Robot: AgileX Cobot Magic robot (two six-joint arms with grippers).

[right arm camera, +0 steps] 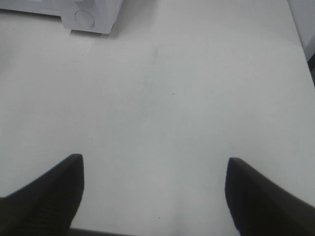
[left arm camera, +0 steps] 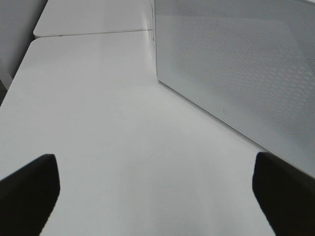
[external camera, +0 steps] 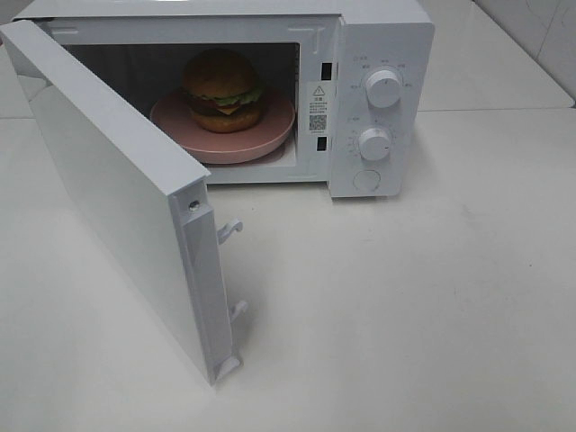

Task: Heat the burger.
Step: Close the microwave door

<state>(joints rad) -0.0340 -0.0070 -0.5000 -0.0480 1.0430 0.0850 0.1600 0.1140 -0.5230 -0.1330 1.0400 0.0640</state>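
Note:
The burger (external camera: 223,90), a golden-brown bun with lettuce and patty, sits on a pink plate (external camera: 270,130) inside the white microwave (external camera: 378,36). The microwave door (external camera: 117,198) stands swung wide open toward the front left. Neither arm shows in the exterior high view. In the left wrist view my left gripper (left arm camera: 155,191) is open over bare table, its dark fingers (left arm camera: 29,189) far apart, with the door's dotted outer face (left arm camera: 236,64) just ahead. In the right wrist view my right gripper (right arm camera: 155,191) is open above the table, holding nothing, with the microwave's lower corner (right arm camera: 91,17) well ahead.
Two control knobs (external camera: 384,88) and a round button (external camera: 366,180) are on the microwave's right panel. Door latch hooks (external camera: 229,229) stick out from the door's edge. A white table (external camera: 405,306) spreads in front. A table seam (left arm camera: 93,33) runs behind the left gripper's area.

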